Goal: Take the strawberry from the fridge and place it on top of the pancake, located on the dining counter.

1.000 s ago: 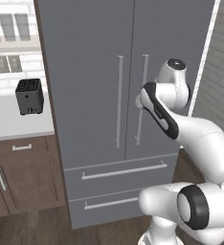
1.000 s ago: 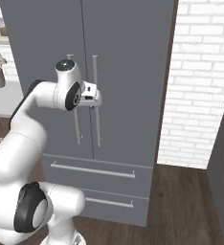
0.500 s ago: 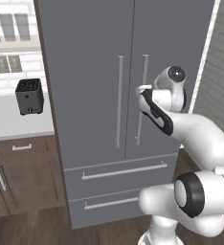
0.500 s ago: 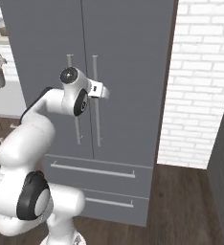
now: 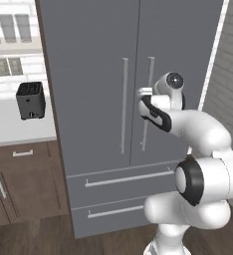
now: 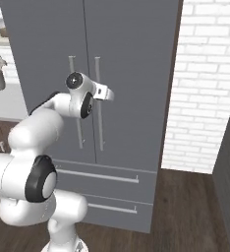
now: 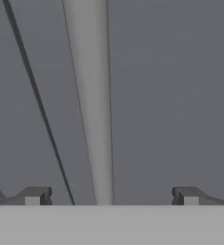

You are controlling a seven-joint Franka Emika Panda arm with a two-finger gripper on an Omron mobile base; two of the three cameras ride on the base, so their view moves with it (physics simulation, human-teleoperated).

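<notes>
**Two fridge doors shut, gripper spread at the right handle**

Both doors of the fridge (image 5: 93, 74) are closed, so the strawberry cannot be seen. Its two slim handles flank the centre seam, with two drawers below at 6 o'clock. The gripper (image 7: 111, 195) is spread wide and grasps nothing; in the hand view the right handle (image 7: 91, 95) runs up between its fingertips (image 7: 35, 196), closer to the left one, with the door seam further toward 9 o'clock. From the left base view the hand reaches that handle (image 5: 147, 99) at mid-height. At 9 o'clock of the fridge, a dark toaster (image 5: 30, 100) stands on a pale counter (image 5: 14, 129) over brown cabinets (image 5: 19, 184). At 3 o'clock rises a white brick wall (image 6: 210, 83).
</notes>
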